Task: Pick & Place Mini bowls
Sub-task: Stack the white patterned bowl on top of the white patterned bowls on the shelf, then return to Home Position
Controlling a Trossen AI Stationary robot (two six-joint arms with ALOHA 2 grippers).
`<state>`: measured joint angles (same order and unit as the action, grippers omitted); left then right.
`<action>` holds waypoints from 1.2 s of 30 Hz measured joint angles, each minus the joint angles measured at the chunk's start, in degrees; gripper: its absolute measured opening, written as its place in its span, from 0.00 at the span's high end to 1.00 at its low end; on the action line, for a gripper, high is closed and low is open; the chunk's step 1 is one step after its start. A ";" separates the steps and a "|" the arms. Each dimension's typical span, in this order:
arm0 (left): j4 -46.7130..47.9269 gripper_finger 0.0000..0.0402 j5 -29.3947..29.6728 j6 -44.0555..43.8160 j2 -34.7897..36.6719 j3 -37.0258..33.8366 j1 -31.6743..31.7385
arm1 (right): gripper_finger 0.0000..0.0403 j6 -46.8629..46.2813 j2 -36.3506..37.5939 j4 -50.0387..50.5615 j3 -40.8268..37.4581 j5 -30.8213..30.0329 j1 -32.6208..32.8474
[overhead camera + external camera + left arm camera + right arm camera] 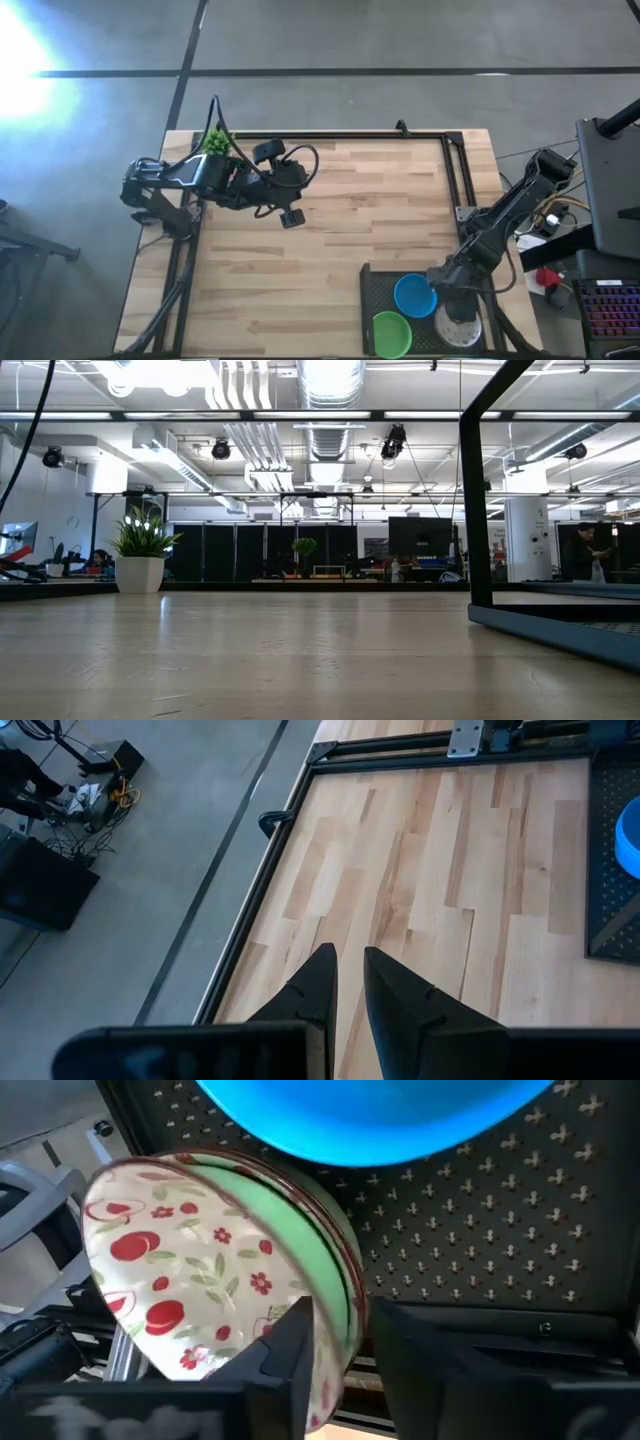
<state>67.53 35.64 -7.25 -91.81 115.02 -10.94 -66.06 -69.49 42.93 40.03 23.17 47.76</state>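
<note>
Three mini bowls show on the black perforated tray (372, 290) at the table's near right. A blue bowl (413, 295) and a green bowl (391, 333) sit on it upright. The third bowl (190, 1280) is white inside with red cherries and flowers, green outside, and stands tilted at the tray's right end (462, 328). My right gripper (345, 1355) is part open at its rim, with the blue bowl (370, 1120) just beyond. My left gripper (347, 970) hangs slightly open and empty over the table's far left (290, 215). No other bowls are in view. My right gripper is at the patterned bowl's rim (335, 1315), not gripping it. One finger (290, 1355) is inside near the white wall and the other (430, 1350) outside near the green wall. The bowl is tipped somewhat, its opening facing mostly upward. Whether its lower edge touches the tray cannot be seen.
A small potted plant (215, 140) stands at the far left corner, behind my left arm. A black rail frame (450, 170) borders the table's far and right sides. Bare wood (350, 220) lies between the two arms.
</note>
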 joint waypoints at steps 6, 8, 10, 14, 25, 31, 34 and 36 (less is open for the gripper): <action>-0.01 0.88 0.00 0.00 0.00 0.00 0.00 | 0.68 0.20 0.00 0.10 1.91 0.06 -0.01; 0.00 0.88 0.00 0.00 0.00 0.00 0.00 | 0.67 0.29 0.00 0.15 2.61 0.93 -0.02; 0.00 0.88 0.00 0.00 0.00 0.00 0.01 | 0.67 0.23 0.00 0.20 3.23 2.15 -0.03; 0.00 0.88 0.00 0.00 0.00 0.00 0.00 | 0.68 -1.04 0.07 0.10 4.74 5.91 -0.03; 0.00 0.88 -1.95 1.16 0.00 0.00 0.02 | 0.95 -0.02 0.22 0.75 11.94 7.56 -0.03; 0.00 0.88 -1.97 1.84 0.00 0.00 0.07 | 0.97 0.26 0.22 8.83 15.69 1.38 -0.04; 0.00 0.88 -1.97 2.41 0.00 0.00 0.05 | 0.97 0.30 0.22 13.31 17.50 -0.39 -0.03; 0.00 0.88 -1.97 2.73 0.00 0.00 0.04 | 0.97 0.44 0.31 15.89 18.89 -1.69 -0.03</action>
<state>67.53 33.67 -4.51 -91.81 115.02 -10.90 -65.62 -69.18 58.81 58.92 21.48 47.72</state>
